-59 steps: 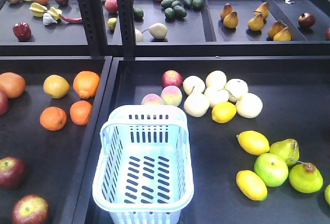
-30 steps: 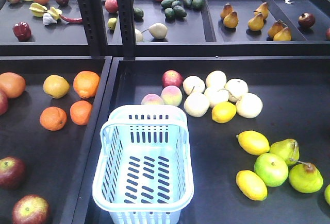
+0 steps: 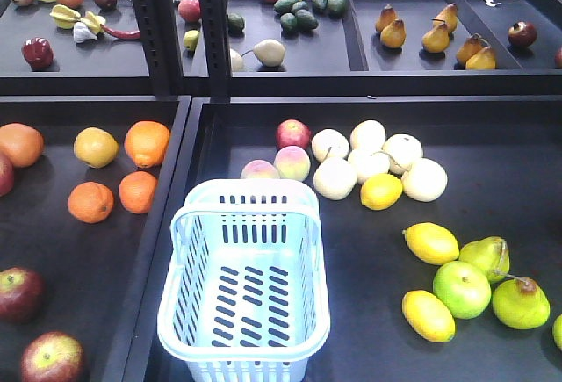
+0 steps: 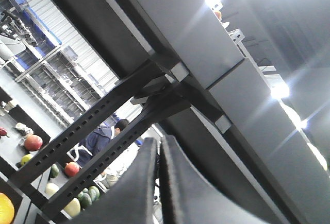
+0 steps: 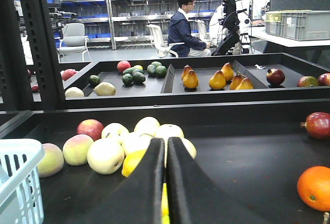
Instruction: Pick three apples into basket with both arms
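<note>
Near left of the basket (image 3: 250,191), in the neighbouring tray (image 3: 88,268), look for one dark red apple (image 3: 19,292), a nearer apple (image 3: 53,357), perhaps a third apple (image 3: 4,175) at the far-left edge. Part left gripper (image 4: 159,141) and right gripper (image 5: 165,142), both pinched together on nothing; descend from above, avoiding oranges (image 3: 91,202).

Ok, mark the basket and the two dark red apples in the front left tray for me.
basket (image 3: 250,187): front-facing view, far rim.
farther apple (image 3: 18,292): front-facing view, middle of its red skin.
nearer apple (image 3: 51,357): front-facing view, middle of its red skin.
</note>
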